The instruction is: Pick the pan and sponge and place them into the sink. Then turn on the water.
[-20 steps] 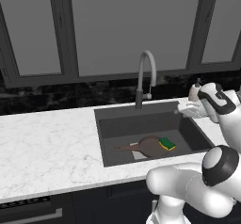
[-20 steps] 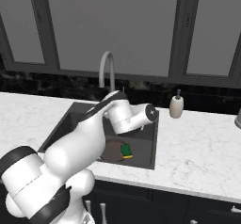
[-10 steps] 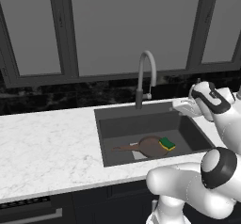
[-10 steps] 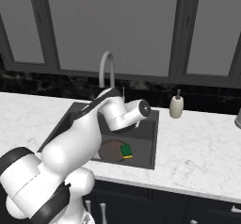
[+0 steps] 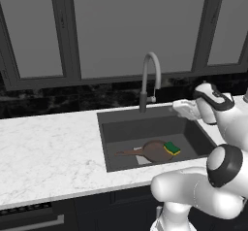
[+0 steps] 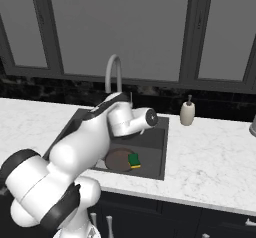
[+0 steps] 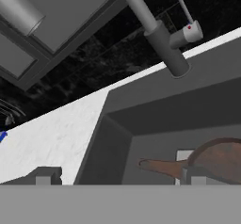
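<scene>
The pan (image 5: 156,150) lies flat on the floor of the sink (image 5: 110,142), its handle pointing toward 9 o'clock in the left base view, and the sponge (image 5: 171,148) rests at the pan's 3 o'clock rim, touching it. No stream falls from the faucet (image 5: 150,79), so what remains, by my reading, is the water.

The gripper (image 7: 117,175) hangs above the sink's right edge, facing across the basin, and the jaws stand wide apart with nothing between them; both tips show at the bottom of the hand view.

The part to work is the small lever (image 7: 182,5) at the faucet's base, a thin rod on a short side stub with a red dot. It looks rigid, smooth and slender, likely to slip from a pinch; pushing it sideways with one fingertip, or closing on the rod near its free end, seems the surer hold. It should need little force.

Room is fair: open air above the basin, the gooseneck rising at 12 o'clock of the lever, the dark backsplash (image 5: 72,99) close behind it. The soap bottle (image 6: 187,113) stands on the counter (image 5: 48,152) well to the right.
</scene>
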